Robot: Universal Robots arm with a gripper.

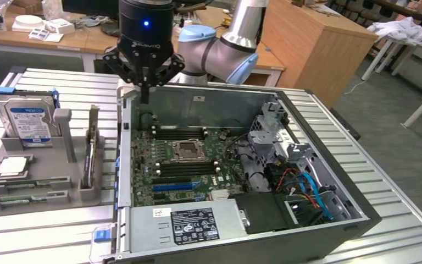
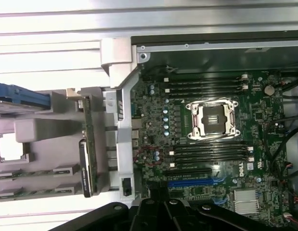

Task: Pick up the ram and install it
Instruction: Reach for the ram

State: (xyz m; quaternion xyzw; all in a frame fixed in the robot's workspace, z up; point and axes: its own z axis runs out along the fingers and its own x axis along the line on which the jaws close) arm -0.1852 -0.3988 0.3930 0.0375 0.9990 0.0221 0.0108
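Note:
Two long green ram sticks [image 1: 28,183] [image 1: 19,201] lie in slots at the front of a grey holder [image 1: 50,165], on the exterior view's left; the wrist view has them as ram sticks [image 2: 38,173] [image 2: 38,191]. Another green board [image 1: 92,148] stands on edge in the same holder. My gripper [image 1: 145,87] hangs above the open PC case's back left corner, shut, with nothing between its fingertips. It is well apart from the holder. Dark memory slots [image 1: 184,132] [image 2: 209,151] flank the CPU socket [image 1: 187,147] on the motherboard.
A silver hard drive with a blue label [image 1: 26,118] stands upright in the holder, and a square CPU chip [image 1: 11,165] lies below it. The case wall [image 1: 125,154] separates holder and motherboard. Cables and a drive cage [image 1: 299,170] crowd the case's right side.

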